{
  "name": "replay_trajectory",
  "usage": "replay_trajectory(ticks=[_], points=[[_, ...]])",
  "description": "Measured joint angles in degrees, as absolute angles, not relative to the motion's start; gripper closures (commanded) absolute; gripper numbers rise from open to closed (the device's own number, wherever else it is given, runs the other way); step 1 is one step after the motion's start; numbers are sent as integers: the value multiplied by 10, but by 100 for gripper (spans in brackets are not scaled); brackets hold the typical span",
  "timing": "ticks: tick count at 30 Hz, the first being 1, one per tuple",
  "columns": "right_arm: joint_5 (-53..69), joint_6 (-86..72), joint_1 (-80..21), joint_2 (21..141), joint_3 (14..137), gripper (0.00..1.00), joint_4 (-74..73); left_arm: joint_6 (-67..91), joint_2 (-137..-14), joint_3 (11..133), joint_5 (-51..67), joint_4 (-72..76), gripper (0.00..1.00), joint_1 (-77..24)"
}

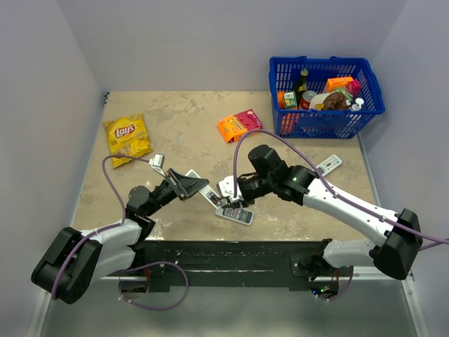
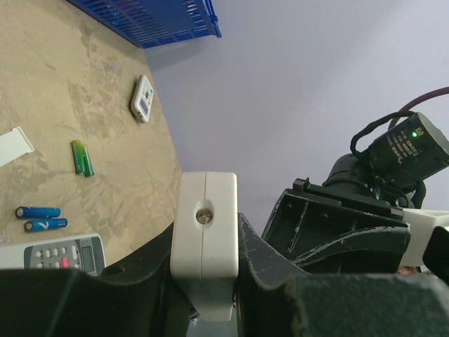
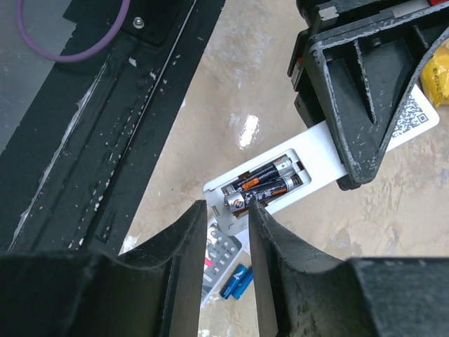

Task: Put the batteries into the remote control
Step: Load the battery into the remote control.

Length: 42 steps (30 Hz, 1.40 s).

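My left gripper (image 1: 184,184) (image 2: 205,281) is shut on the slim white remote control (image 1: 209,194) (image 2: 204,239) (image 3: 323,151) and holds it off the table. Its back is turned up and its battery bay is uncovered. Two dark batteries (image 3: 266,184) with silvery ends lie side by side in the bay. The silvery near end of one lies right at the fingertips of my right gripper (image 1: 228,191) (image 3: 228,210). Those jaws stand a narrow gap apart and clamp nothing.
Below the held remote lie a grey button remote (image 1: 235,214) (image 3: 221,253) and two blue batteries (image 3: 236,281) (image 2: 41,217). A green pair (image 2: 82,157), a white strip (image 2: 14,146) and a display remote (image 1: 328,165) lie further off. Blue basket (image 1: 326,95), chip bag (image 1: 126,137), snack packets (image 1: 238,125) at the back.
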<state>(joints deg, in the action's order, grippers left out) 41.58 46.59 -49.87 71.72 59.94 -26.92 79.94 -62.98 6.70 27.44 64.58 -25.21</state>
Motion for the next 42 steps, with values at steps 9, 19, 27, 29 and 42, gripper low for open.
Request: replay_trajectory(ticks=[9,19,27,29,42], points=[[418,490,-499,719,602,70,-282,804,-630,67,279,652,100,-252],[429,491,-499,720,602,71,-276,804,-630,67,279,655,100,-252],[433,490,-499,725,602,71,-265,804,-630,67,279,655,100,-252],[433,489,-499,729,602,72,-262,804,-630,67,279,655,100,-252],[431,486,-499,739,602,75,-248,805,-627,68,283,655,100,-252]])
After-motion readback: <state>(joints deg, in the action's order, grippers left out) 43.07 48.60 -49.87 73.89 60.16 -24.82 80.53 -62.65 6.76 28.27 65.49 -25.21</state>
